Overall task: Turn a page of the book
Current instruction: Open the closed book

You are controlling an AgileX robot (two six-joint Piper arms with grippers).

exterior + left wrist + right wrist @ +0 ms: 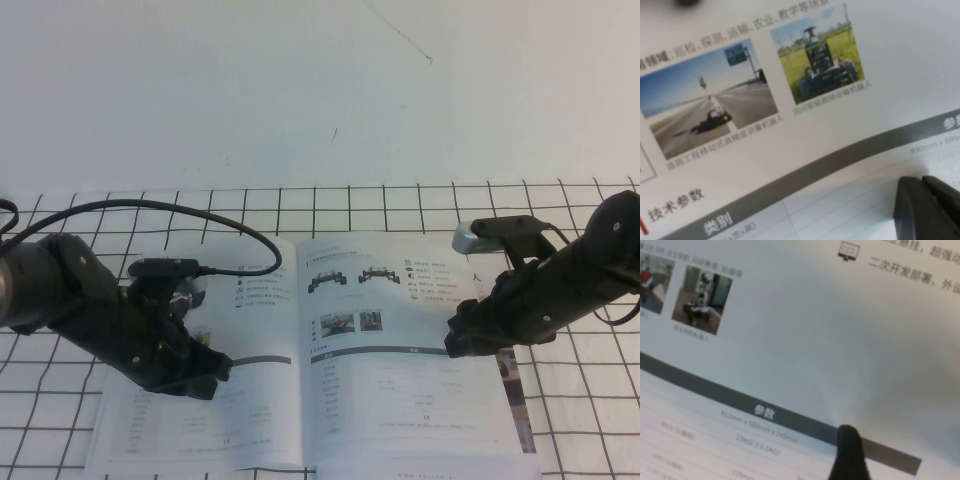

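The book (262, 430) lies open on the black-and-white grid cloth. The page (400, 300) is its right-hand sheet, with two small black vehicles, two small photos, a grey bar and a table. My right gripper (455, 345) rests its dark tip on this page, on the grey bar in the right wrist view (847, 436); it is open, and I see only one tip there. The page looks slightly bowed beside it. My left gripper (215, 375) is shut and empty, its tip down on the left-hand page, just below that page's grey bar in the left wrist view (922, 184).
The grid cloth (580, 430) covers the table's near part, and bare white table (300, 90) lies behind it. A black cable (200, 212) loops from the left arm over the cloth. A dark strip of a lower sheet (515, 385) shows at the book's right edge.
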